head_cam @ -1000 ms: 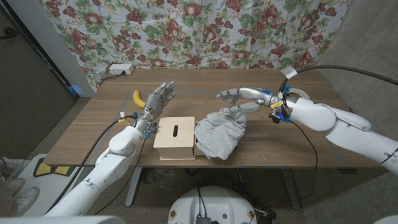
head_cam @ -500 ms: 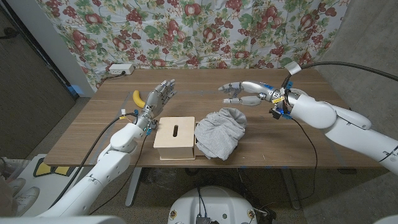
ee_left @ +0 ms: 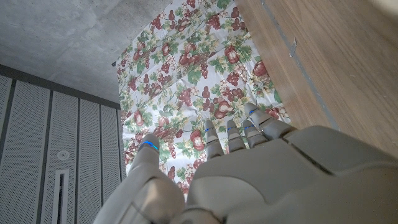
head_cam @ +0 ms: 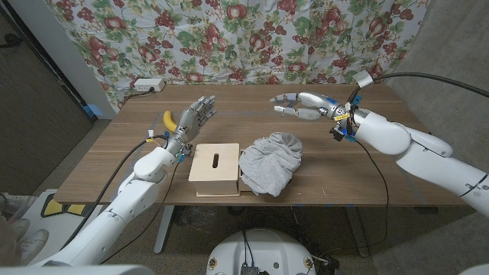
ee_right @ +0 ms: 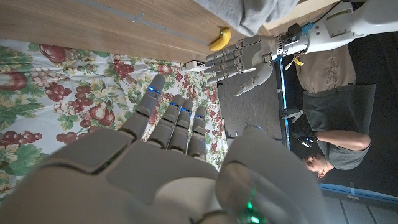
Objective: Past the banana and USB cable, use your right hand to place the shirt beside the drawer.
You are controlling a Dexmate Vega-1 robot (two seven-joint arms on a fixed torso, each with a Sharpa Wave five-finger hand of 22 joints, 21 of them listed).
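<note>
My right hand (head_cam: 299, 106) hung open above the table (head_cam: 367, 164), fingers spread and pointing toward my left, holding nothing. The shirt (head_cam: 270, 163) lay in a crumpled grey heap on the table, nearer me than that hand and a little toward my left side, well clear of the fingers. Its left edge touched the side of the drawer (head_cam: 216, 170), a pale wooden box with a slot in its top, so it already sat beside the box as the task asked. The heap ran longest from its far edge toward the near table edge, and my right hand was the nearer of the two to it. I judged that any further move would turn on that gap: the hand stood beyond and above the shirt, not over it.

My left hand (head_cam: 193, 120) stood upright past the drawer, fingers apart and empty. The banana (head_cam: 170, 121) lay just to its left. In my right wrist view I saw the banana (ee_right: 218, 39), the left hand (ee_right: 239, 59) and a person (ee_right: 329, 112) beyond the table. I could not make out a USB cable.

A second before, my right hand had been low, its fingers down at the far top of the shirt; since then it had lifted and drawn back toward the far side. The shirt had stayed where it was.
</note>
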